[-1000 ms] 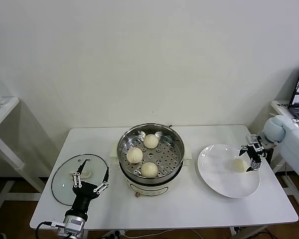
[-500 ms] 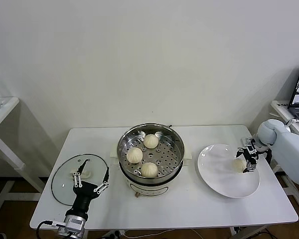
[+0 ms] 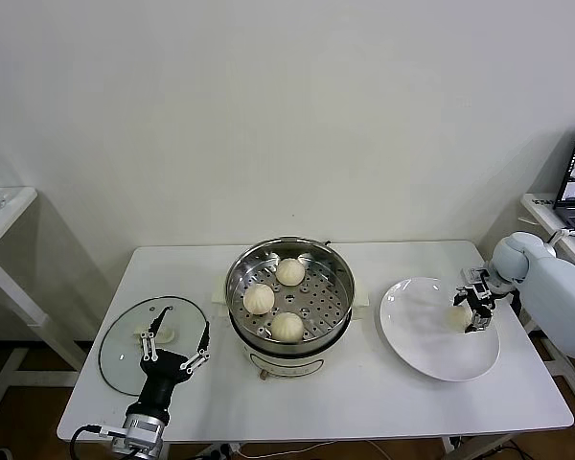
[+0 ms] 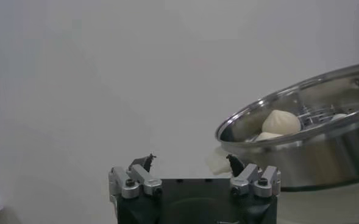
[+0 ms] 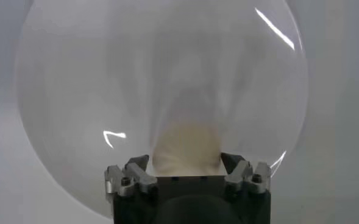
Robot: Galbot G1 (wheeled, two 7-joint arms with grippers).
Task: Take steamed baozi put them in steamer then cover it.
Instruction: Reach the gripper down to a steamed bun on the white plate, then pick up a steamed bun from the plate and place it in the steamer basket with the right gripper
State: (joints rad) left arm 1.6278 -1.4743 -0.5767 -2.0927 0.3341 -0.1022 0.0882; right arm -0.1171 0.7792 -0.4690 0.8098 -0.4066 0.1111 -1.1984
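Three smooth cream-white dough baozi (image 3: 275,298) already sit on the perforated floor of the wide shiny stainless-steel steamer (image 3: 337,266) at the middle of the white table (image 3: 364,402). The fourth baozi (image 3: 459,316) lies on the right part of the flat white round plate (image 3: 417,335), to the right of the steamer. So by my reading the loading is three-quarters done; this last bun must still go across, and the covering is not yet begun — the round glass lid (image 3: 120,345) lies flat on the table's left side.

The right gripper (image 3: 473,310) is down at that last baozi, its fingers spread wide and set either side of the bun; the right wrist view suggests they bracket it without yet squeezing, though contact is hard to judge. Compared with a second ago, this gripper has come in closer over the plate toward the bun, while the baozi itself has not moved.

The left gripper (image 3: 173,351) waits open over the lid's near edge — unchanged.
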